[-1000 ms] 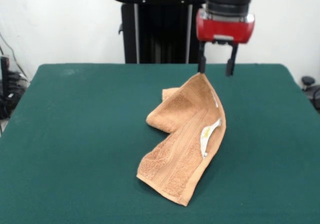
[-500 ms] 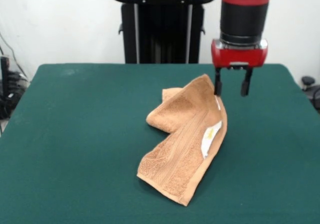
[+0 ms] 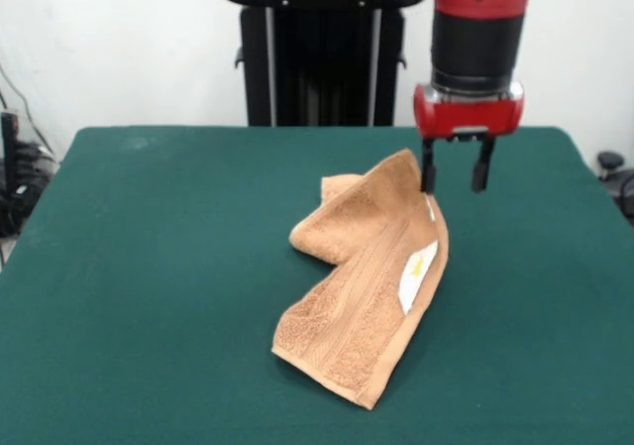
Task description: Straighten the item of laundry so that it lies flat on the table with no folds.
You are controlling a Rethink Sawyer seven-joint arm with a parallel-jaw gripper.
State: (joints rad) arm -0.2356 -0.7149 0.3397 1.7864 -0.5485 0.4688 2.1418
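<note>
The item of laundry is an orange-tan terry towel, folded over itself on the green table. Its far part is bunched and humped up, its near end lies flat, and a small white care label shows on the right fold. My gripper hangs just right of the towel's raised far corner. It is open, with nothing between its fingers. The left fingertip sits right beside the towel's edge.
The green cloth runs wide on every side of the towel. Cables and dark gear stand off the table's left edge, and a small dark object sits past the right edge.
The gripper moved right and down over the last second, ending beside the towel's raised corner. It stayed open. The towel's raised corner sank slightly.
</note>
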